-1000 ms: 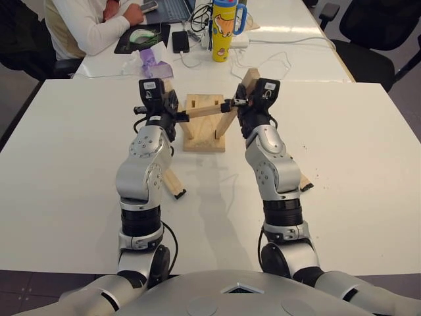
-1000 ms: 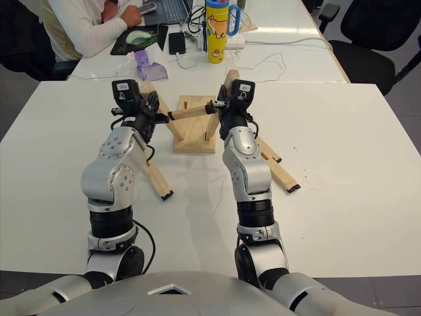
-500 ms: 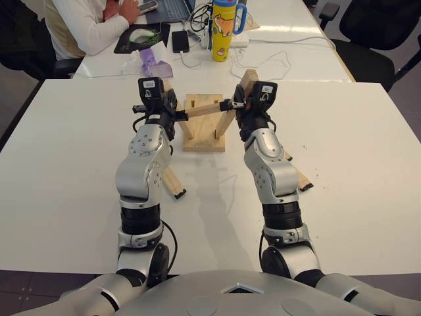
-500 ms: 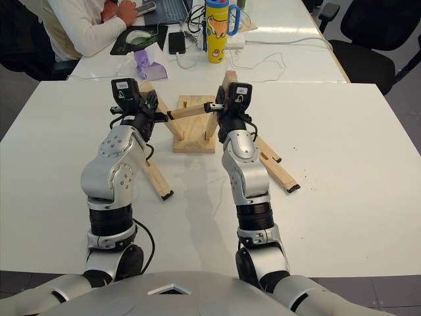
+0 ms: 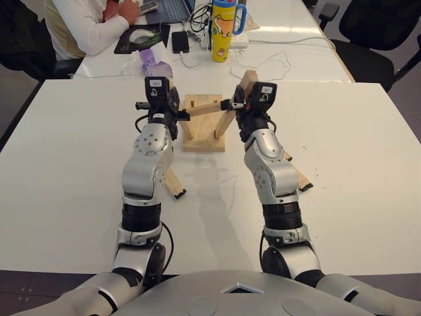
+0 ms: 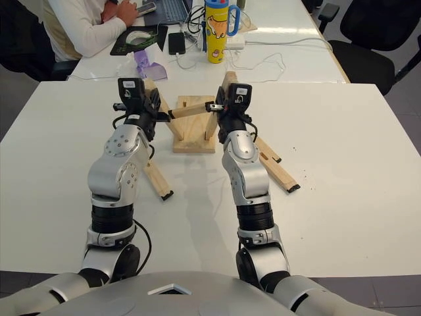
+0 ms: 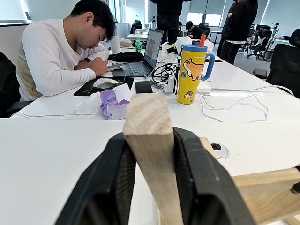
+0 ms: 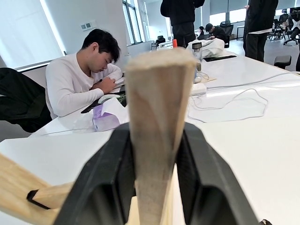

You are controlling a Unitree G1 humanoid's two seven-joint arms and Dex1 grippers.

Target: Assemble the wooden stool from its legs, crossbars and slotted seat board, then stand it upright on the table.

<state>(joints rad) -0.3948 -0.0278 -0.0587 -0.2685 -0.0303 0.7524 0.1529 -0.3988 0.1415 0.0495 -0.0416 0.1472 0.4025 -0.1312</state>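
Observation:
The slotted seat board (image 5: 204, 141) lies flat at the middle of the white table. Two wooden legs stand tilted on it. A crossbar (image 5: 205, 108) spans between them. My left gripper (image 5: 170, 108) is shut on the left leg (image 7: 149, 140), whose top end sticks up between the black fingers (image 7: 110, 187). My right gripper (image 5: 242, 102) is shut on the right leg (image 8: 157, 117), gripped below its top end. The crossbar (image 7: 269, 187) meets the left leg beside the gripper.
A loose leg (image 5: 173, 183) lies on the table under my left arm. More loose pieces (image 5: 299, 178) lie beside my right arm. On the back table are a yellow cup (image 5: 223, 29), a phone (image 5: 180, 41), cables (image 5: 266, 62) and a seated person.
My left arm has shifted slightly to the right, toward the seat board, still holding its leg. The right arm has barely moved.

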